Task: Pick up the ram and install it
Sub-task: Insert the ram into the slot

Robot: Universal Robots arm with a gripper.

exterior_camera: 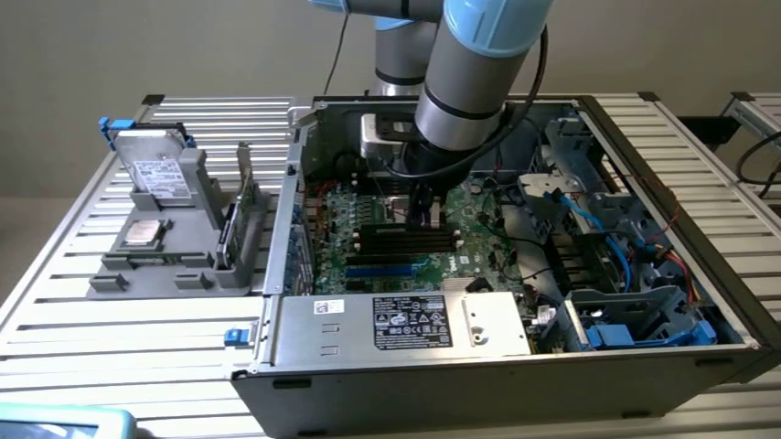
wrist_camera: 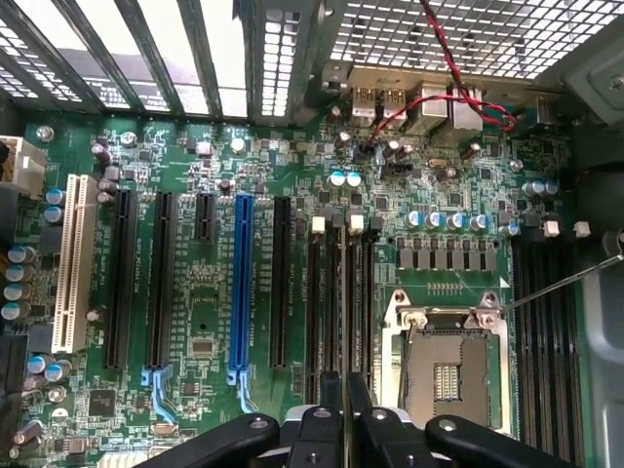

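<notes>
Ram [wrist_camera: 343, 292] edge-down in claw [wrist_camera: 343, 385], long axis along memory slots [wrist_camera: 315, 302].

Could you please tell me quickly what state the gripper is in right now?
Gripper: closed, holding the ram edge-on over the black memory slots.

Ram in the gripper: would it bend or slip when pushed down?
Probably stiff: the ram shows as a thin, straight edge. Likely light, being so thin. Pinched only near the middle by the gripper, it could tilt if pushed off-line.
</notes>
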